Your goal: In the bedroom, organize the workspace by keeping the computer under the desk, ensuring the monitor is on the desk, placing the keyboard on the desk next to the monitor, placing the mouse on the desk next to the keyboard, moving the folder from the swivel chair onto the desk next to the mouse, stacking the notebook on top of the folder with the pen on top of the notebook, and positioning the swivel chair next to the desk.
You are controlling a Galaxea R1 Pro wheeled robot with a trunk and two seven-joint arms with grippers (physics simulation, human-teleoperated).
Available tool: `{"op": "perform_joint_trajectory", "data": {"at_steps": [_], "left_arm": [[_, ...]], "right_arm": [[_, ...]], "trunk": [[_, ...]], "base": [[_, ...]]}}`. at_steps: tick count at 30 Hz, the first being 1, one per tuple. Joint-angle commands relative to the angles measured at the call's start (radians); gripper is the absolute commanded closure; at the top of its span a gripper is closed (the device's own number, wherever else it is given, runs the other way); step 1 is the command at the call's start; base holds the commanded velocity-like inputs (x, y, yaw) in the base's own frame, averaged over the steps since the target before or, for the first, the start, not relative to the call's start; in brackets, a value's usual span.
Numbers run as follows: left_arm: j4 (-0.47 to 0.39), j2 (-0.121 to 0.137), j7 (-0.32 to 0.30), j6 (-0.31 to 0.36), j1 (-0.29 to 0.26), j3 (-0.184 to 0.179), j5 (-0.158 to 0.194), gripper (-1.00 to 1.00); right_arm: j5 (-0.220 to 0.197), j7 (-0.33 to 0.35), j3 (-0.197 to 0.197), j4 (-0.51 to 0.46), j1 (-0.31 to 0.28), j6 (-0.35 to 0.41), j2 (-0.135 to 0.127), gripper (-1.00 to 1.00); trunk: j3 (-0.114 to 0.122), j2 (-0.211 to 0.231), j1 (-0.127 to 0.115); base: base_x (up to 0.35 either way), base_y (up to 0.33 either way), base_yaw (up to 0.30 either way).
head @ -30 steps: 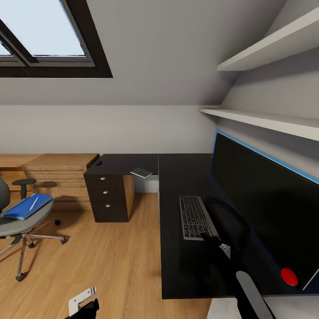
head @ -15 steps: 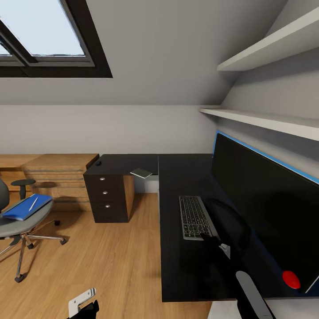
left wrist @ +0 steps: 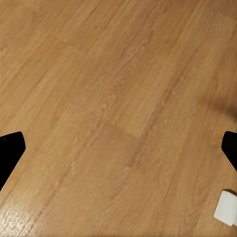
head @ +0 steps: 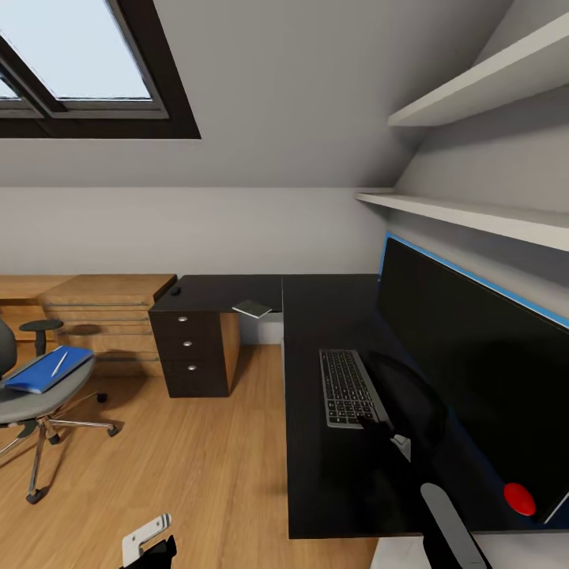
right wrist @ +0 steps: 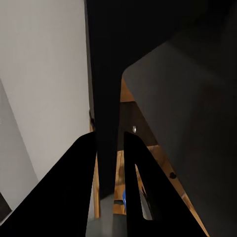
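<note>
Right gripper [right wrist: 111, 148], fingers nearly shut on the keyboard [head: 346, 387] edge, which still lies in front of the monitor [head: 474, 371]; left gripper [left wrist: 118, 148] wide open, empty over floor.

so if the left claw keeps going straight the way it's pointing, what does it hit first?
Most likely the bare wood floor. The left claw is open and aimed at the planks, with nothing between its fingertips. A small white object sits off to one side, out of line. Depth to the floor is unclear.
</note>
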Motion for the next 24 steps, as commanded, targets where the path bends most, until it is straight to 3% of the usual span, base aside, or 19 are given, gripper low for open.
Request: {"op": "perform_joint_trajectory", "data": {"at_steps": [1,19,20,24], "left_arm": [[-0.002,0.0,0.005,0.004,0.0,0.0,0.006,-1.0],[-0.001,0.0,0.005,0.004,0.0,0.0,0.006,-1.0],[-0.001,0.0,0.005,0.004,0.0,0.0,0.006,-1.0],[-0.001,0.0,0.005,0.003,0.0,0.0,0.006,-1.0]], "right_arm": [[0.01,0.001,-0.004,0.041,-0.001,0.007,0.001,1.0],[0.01,0.0,-0.004,0.041,-0.001,0.007,0.0,1.0],[0.01,0.0,-0.004,0.041,-0.001,0.007,0.0,-1.0],[0.01,0.0,-0.004,0.041,0.0,0.007,0.0,-1.0]], "trunk": [[-0.001,-0.001,0.0],[-0.001,-0.001,0.0],[-0.001,-0.001,0.0],[-0.001,-0.001,0.0]], "base": [[0.0,0.0,0.0],[0.0,0.0,0.0],[0.0,0.0,0.0],[0.0,0.0,0.0]]}}
